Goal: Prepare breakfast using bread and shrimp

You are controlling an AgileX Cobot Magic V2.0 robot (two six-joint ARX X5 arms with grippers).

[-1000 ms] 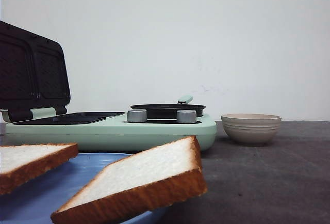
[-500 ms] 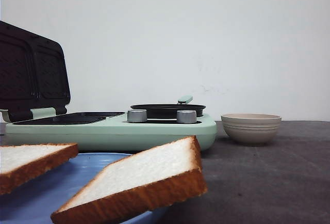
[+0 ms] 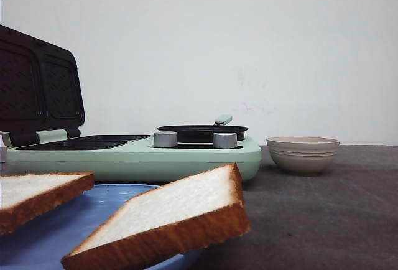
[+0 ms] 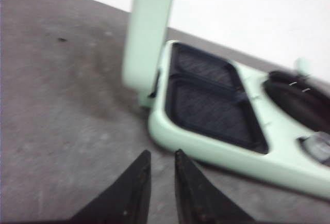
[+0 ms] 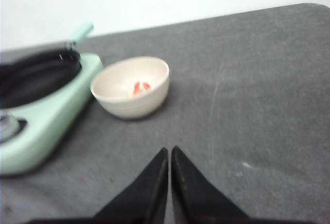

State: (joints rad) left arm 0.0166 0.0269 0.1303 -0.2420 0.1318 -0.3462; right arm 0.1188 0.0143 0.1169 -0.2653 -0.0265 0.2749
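Up front, front view: two bread slices lie on blue plate, very near me, before green grill machine. No arm shows.

Left wrist view: my left gripper empty, tips almost shut, just beside open grill plate. No bread seen.

Right wrist view: my right gripper shut, empty. Bowl ahead holds small red bit, maybe shrimp. Left arm seems nearer grill.

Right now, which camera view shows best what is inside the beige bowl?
The right wrist view: it looks down into the bowl, showing something small and red-orange inside. The front view shows only the bowl's outer side. The left wrist view does not show it.
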